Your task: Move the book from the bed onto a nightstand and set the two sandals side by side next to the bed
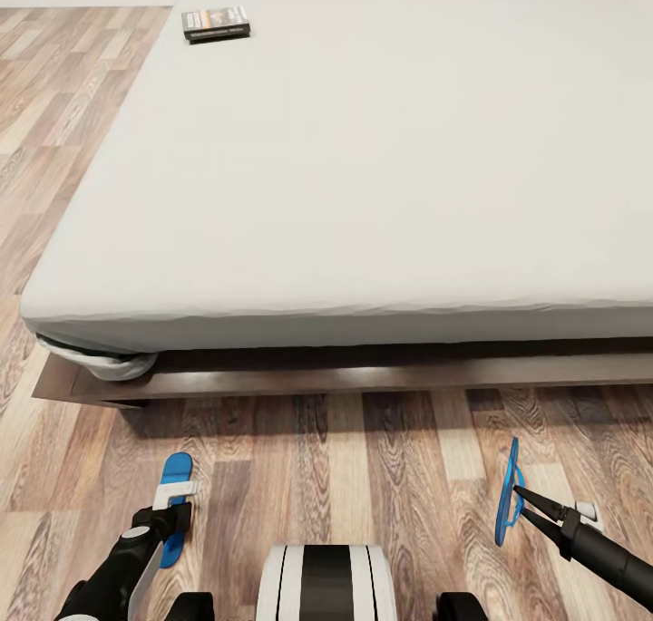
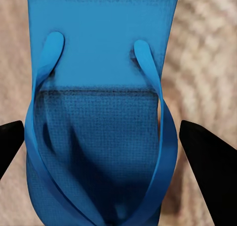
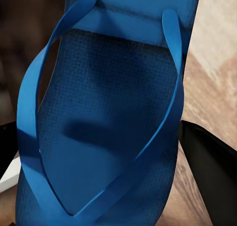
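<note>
On the floor just near the foot of the bed (image 1: 363, 150), the two sandals sit well apart: the left sandal (image 1: 174, 503) lies flat under my left tool (image 1: 172, 517), whose fingers close in on either side of it in the left wrist view (image 2: 98, 137); I judge it closed, gripping. The right sandal (image 1: 508, 492) stands on edge, and my right tool (image 1: 521, 496) meets it at the strap side; in the right wrist view its sole (image 3: 108, 127) sits between dark fingers, so I take it as held, though the contact itself is hard to see. The book (image 1: 216, 23) lies at the far left corner of the mattress, untouched. The risk I see: the right sandal, pinched on edge, could twist or slip and land tilted, and with the pair so far apart they may not end side by side. The head view gives that spacing and the tilt; the wrist views give the thong straps and finger gaps.
</note>
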`<state>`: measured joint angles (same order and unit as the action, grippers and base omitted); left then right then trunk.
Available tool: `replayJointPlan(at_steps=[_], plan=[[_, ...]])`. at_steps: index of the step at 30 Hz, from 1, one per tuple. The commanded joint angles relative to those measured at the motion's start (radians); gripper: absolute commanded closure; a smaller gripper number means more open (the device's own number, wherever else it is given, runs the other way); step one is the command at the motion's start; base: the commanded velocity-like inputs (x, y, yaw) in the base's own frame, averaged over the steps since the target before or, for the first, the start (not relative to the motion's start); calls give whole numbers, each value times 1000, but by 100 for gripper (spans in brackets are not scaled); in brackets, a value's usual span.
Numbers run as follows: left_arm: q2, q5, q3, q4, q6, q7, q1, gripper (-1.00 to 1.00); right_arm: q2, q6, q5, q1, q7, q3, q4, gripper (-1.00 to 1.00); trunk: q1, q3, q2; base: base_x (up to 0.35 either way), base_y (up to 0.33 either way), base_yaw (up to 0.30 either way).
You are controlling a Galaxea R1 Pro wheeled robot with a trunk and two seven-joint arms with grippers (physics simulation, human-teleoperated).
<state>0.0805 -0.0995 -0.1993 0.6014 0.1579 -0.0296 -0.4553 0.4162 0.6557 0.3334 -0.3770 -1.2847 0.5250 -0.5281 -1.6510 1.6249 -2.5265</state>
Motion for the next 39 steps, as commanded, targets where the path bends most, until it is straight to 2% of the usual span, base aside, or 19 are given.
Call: replayJointPlan(at_steps=[1,5,8,22,23,39], plan=[[-1,-11,-2,-7,5,0,1,100,0,9,3,0,-2,1,0,100,0,1,0,0,0,0],[0,-11,-2,-6,5,-1,1,100,0,9,3,0,-2,1,0,100,0,1,0,0,0,0],[0,-11,-2,-6,5,-1,1,100,0,9,2,0,-2,1,0,100,1,-11,1,0,0,0],[1,-11,-2,-6,4,-1,1,100,0,9,2,0,-2,1,0,100,1,-11,1,0,0,0],[1,-11,-2,-6,4,-1,1,-100,0,9,2,0,-2,1,0,100,1,-11,1,0,0,0],[1,-11,-2,-6,5,-1,1,-100,0,9,3,0,-2,1,0,100,1,-11,1,0,0,0]])
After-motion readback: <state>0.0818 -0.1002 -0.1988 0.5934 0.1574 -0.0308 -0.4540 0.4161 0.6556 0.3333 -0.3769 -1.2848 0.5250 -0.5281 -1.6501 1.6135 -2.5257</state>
